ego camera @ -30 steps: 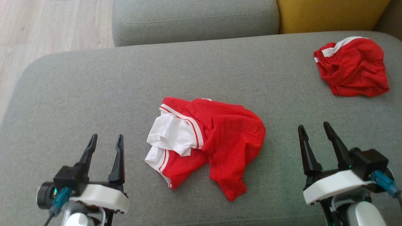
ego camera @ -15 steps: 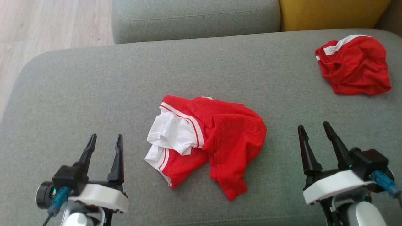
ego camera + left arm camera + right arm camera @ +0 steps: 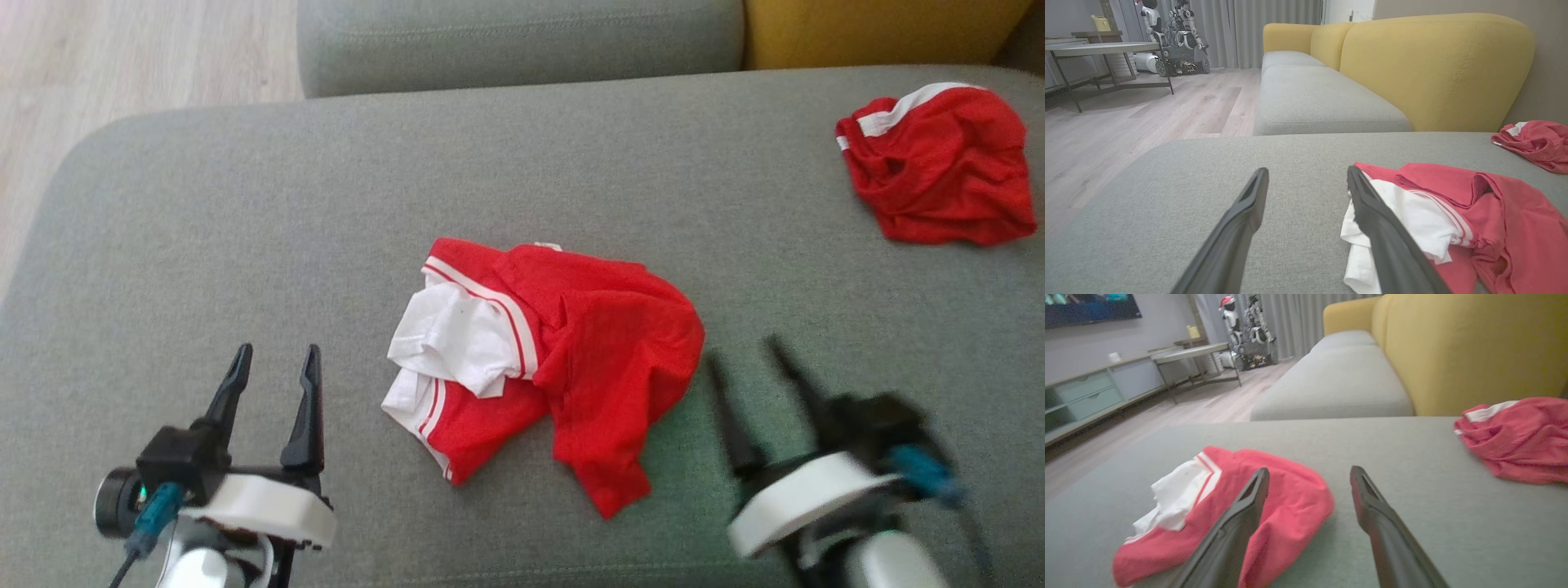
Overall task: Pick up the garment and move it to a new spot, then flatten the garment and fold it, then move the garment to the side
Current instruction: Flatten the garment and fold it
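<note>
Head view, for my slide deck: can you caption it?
Left gripper and right gripper, both open, flank a crumpled red-and-white garment on a grey sofa cushion.

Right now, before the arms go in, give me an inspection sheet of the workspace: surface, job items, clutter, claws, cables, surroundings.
Surface: grey sofa cushion, flat and even.
Job's things: red and white garment, crumpled mid-cushion, not held.
Clutter: second red garment, bunched at the cushion's far right.
Claws: left claw open, left of the garment and apart from it; right claw open, blurred, close by the garment's right edge, contact unclear.
Cables: left teal plug with a dark lead; right teal plug.
Surroundings: yellow backrest, wood floor, table, parked robots.
</note>
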`<state>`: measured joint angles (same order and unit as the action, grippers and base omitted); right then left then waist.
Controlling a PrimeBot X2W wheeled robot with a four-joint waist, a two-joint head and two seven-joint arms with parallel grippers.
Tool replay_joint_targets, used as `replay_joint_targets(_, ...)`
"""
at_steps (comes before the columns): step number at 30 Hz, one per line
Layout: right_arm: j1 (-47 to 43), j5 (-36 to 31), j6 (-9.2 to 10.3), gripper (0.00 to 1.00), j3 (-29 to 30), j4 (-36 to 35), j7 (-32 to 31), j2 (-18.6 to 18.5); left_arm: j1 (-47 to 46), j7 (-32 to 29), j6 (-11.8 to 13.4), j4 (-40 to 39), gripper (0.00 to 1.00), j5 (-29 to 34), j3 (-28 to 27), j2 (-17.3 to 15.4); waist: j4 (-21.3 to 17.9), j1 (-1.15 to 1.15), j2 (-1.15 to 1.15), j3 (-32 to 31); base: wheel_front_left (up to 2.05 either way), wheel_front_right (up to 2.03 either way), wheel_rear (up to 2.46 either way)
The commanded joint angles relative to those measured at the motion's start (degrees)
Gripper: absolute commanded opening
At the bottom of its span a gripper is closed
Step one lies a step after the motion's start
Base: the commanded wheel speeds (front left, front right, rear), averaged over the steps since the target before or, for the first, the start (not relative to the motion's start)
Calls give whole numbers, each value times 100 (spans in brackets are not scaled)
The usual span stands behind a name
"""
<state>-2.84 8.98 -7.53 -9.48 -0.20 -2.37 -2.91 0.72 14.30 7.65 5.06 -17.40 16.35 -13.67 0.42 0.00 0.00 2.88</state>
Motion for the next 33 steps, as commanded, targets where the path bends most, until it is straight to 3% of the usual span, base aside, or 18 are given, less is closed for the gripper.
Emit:
replay_joint_targets(1,301,-21,4,100,-516,-61,-109,-104,-410,66,36,-225,100,-36,-176,-110,33,0,0,82,0,0,0)
replay_joint_targets(7,431,78,4,100,-1696,548,-363,-369,-619,68,-11,-210,100,-2,-124,-49,169,0,0,331,0,0,0)
replay_joint_targets(17,951,7,4,100,-2198,1774,-396,-463,-858,69,-78,-189,100,78,-166,102,308,0,0,695,0,0,0)
replay_joint_targets(18,1001,14,4,44,-2210,1874,-370,-457,-882,69,-88,-181,100,93,-175,117,313,0,0,713,0,0,0)
replay_joint_targets(19,1037,31,4,4,-2218,1969,-354,-449,-898,69,-97,-173,100,108,-184,131,315,0,0,728,0,0,0)
replay_joint_targets(24,1159,230,4,0,-2164,2026,-94,-397,-928,69,-129,-167,100,173,-266,184,276,0,0,777,0,0,0)
replay_joint_targets(33,1046,589,4,0,-1651,971,225,-334,-872,70,-187,-187,100,274,-415,217,18,0,0,736,0,0,0)
